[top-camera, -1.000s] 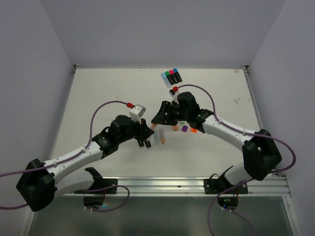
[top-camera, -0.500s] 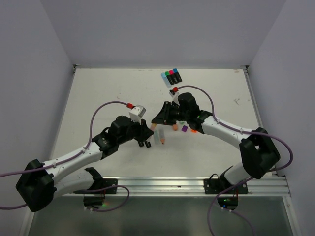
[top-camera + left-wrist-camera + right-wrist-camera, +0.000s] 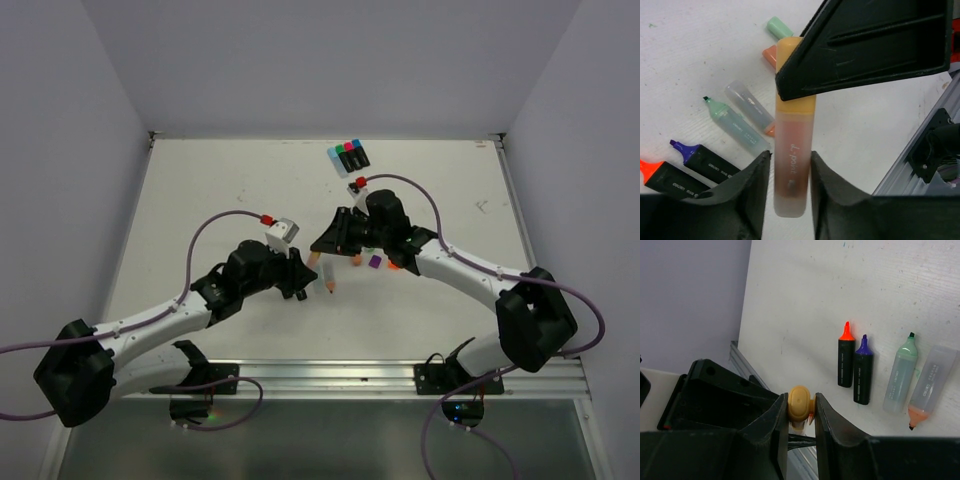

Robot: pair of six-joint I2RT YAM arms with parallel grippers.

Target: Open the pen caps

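Reference object for this entry is the held highlighter (image 3: 792, 140), a translucent pale body tinted orange and printed "L.point". We give all positions from it.

Left gripper (image 3: 790, 165): its two black fingers (image 3: 752, 195) press against either side of the highlighter body, near the end opposite the cap. We log it as clamped on the body.

Right gripper (image 3: 801, 404): it is closed on the yellow-orange cap (image 3: 799, 405). The right wrist camera looks straight at the cap's end, which is pinched between both fingers. From the left wrist camera, one right finger covers part of the cap. The cap sits flush on the body, and we see no gap at the seam.

In the top view the held highlighter spans between the two grippers over the table (image 3: 200, 190) and is hard to make out.

Left of it in the left wrist view, nearest first:
- clear pen (image 3: 747, 107), orange tip bare
- pale green pen (image 3: 732, 122), tip bare
- purple-tipped black pen (image 3: 705, 162)
- orange-tipped black pen (image 3: 665, 180)

Just beside the capped end lie a loose green cap (image 3: 780, 27) and a loose orange cap (image 3: 770, 52). In the top view a loose purple cap (image 3: 374, 261) lies to its right. A row of pens (image 3: 348, 157) lies well apart on the far side.
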